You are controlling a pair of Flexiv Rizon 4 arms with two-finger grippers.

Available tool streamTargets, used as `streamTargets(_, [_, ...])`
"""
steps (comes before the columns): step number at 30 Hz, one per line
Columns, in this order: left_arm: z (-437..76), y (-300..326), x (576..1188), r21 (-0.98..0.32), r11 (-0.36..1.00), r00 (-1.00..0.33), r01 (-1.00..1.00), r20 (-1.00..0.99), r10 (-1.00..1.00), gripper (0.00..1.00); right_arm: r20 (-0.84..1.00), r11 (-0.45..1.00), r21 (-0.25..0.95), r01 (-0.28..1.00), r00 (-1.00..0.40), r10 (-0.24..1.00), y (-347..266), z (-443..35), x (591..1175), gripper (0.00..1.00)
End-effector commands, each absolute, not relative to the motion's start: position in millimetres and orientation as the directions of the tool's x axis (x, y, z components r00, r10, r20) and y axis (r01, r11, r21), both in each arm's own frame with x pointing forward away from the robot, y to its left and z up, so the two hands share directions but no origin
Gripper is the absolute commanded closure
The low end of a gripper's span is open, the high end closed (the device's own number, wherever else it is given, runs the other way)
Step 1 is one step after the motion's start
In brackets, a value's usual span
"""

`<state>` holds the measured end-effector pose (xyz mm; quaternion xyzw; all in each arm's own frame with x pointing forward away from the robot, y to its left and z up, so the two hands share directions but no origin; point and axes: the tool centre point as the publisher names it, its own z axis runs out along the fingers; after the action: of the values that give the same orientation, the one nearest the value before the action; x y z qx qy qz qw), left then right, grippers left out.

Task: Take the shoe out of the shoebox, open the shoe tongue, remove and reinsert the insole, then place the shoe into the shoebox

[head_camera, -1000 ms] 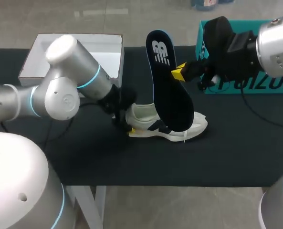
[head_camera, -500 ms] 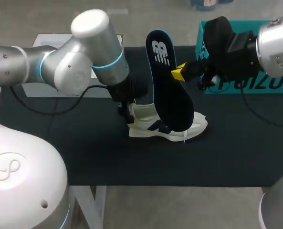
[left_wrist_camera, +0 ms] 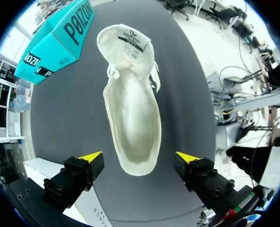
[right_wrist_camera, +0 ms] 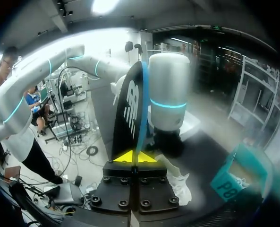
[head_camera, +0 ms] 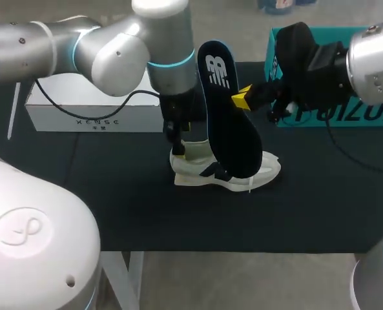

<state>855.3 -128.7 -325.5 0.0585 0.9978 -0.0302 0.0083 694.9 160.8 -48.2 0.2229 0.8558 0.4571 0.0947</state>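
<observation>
Beneath both claws, a black table point(head_camera: 113, 213) is carrying everything. A white box point(head_camera: 81, 113), probably the shoebox, is sitting out beside the left claw point(head_camera: 178, 139), and a teal box point(head_camera: 333, 116) is sitting just behind the right claw point(head_camera: 241, 98).

A cream shoe point(head_camera: 223, 171) is resting on its sole directly under the left claw. That claw is hanging wide open with the heel between its fingers, neither fingertip touching, and the toe is pointing ahead of it. The shoe's mouth is gaping, with the bare inside showing.

A dark insole point(head_camera: 230, 116) is standing on end over the shoe, with the right claw pinching one long edge, its tips closed tight on it. Whether its lower end is touching the shoe is unclear.

Judging by this, the insole is going back in. The left claw should be closing on the heel first to steady the shoe. The right claw should then be tilting the insole flatter, feeding its toe end under the tongue and sliding it forward before letting go.
</observation>
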Motion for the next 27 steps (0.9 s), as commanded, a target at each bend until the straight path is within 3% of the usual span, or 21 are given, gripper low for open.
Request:
streamTargets(1, [-329.3,-127.2,854.9,-0.015,0.994,-0.994,0.108,-0.021,0.108,0.00,0.042,0.483,0.824,0.296,-0.882,0.469,164.6,-49.5,697.7,1.00])
streamTargets(13, [-329.5,-134.2,857.1,-0.039,0.991,-0.992,0.125,-0.034,0.123,0.00,0.042,0.483,0.824,0.296,-0.882,0.469,164.6,-49.5,697.7,1.00])
streamTargets(27, [-354.1,-187.8,901.3,-0.080,0.989,-0.992,0.121,-0.039,0.118,0.00,0.042,0.483,0.824,0.296,-0.882,0.469,164.6,-49.5,697.7,1.00])
